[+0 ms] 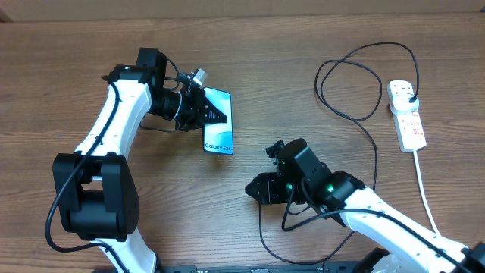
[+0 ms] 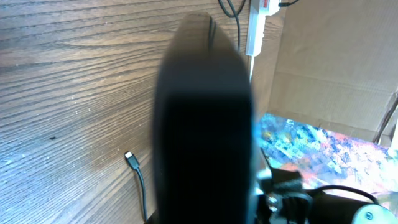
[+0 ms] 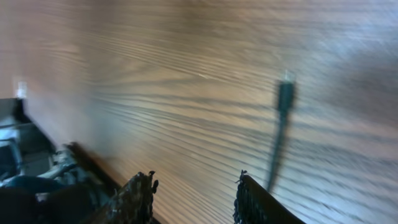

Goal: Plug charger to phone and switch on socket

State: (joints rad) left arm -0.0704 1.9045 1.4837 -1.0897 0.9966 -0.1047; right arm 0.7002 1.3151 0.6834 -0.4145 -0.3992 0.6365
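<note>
The phone (image 1: 220, 135) lies left of centre, its "Galaxy S24" text at the near end. My left gripper (image 1: 213, 114) is shut on the middle of its left side. In the left wrist view the phone (image 2: 205, 124) is a dark, blurred slab that hides my fingers. The charger cable (image 1: 377, 155) loops from its plug in the socket (image 1: 410, 125) at the right and runs under my right arm. Its connector tip (image 2: 129, 157) lies on the table. My right gripper (image 1: 255, 189) is open (image 3: 196, 183) and empty, with the tip (image 3: 286, 89) just ahead to the right.
The socket's white cord (image 1: 424, 193) runs toward the front right edge. The socket also shows far off in the left wrist view (image 2: 255, 28). Cardboard (image 2: 336, 62) and a colourful sheet (image 2: 311, 140) lie beyond the table edge.
</note>
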